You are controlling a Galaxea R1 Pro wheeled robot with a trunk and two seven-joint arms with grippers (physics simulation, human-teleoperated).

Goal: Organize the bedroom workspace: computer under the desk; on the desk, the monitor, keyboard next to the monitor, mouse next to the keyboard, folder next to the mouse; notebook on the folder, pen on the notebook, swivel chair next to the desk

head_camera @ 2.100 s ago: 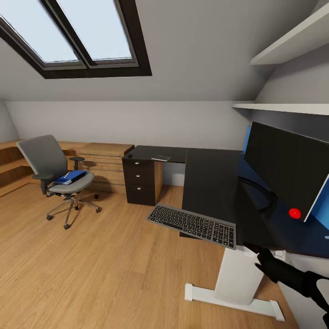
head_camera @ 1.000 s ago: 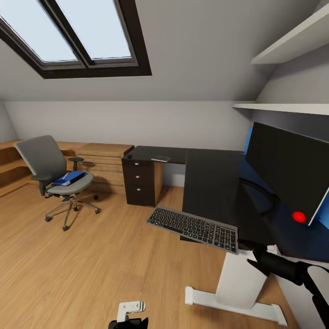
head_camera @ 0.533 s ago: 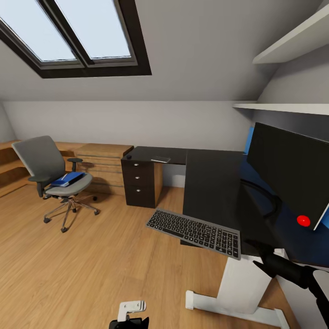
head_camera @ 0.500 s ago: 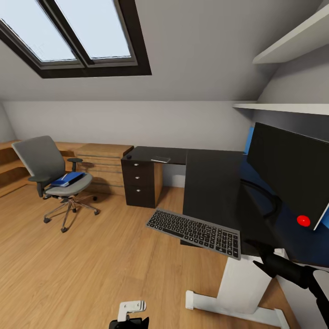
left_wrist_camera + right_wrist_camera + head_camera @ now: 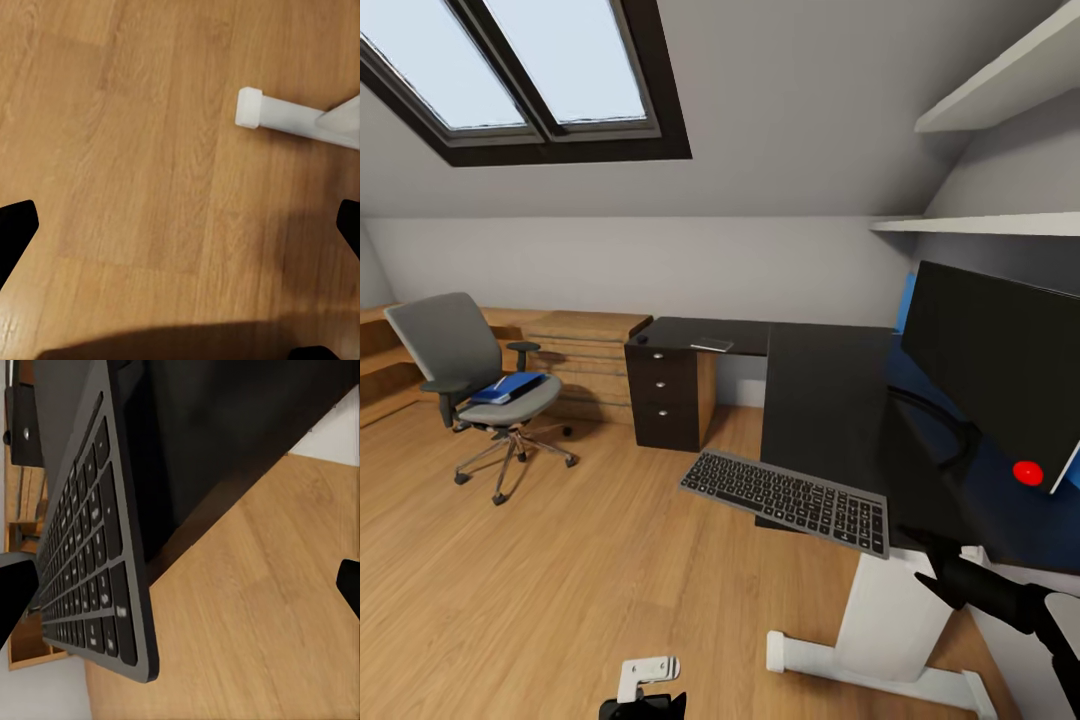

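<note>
I see the keyboard in the lower middle of the head frame, jutting out past the near edge of the black worktop, with most of its length out over the wooden floor. My right hand sits at lower right, just beside the keyboard's right end; in the right wrist view its fingers stand wide apart at the frame's edges, with the keyboard lying between them, and I cannot tell whether they touch it. The monitor stands on the worktop at the right of the frame, a red dot near its lower corner. At left the swivel chair stands well apart from the worktop, with the blue folder on its seat. A dark drawer unit sits under the worktop's far wing. My left hand is at the bottom edge, spread open over bare floor, with the worktop's white foot in its wrist view
</note>
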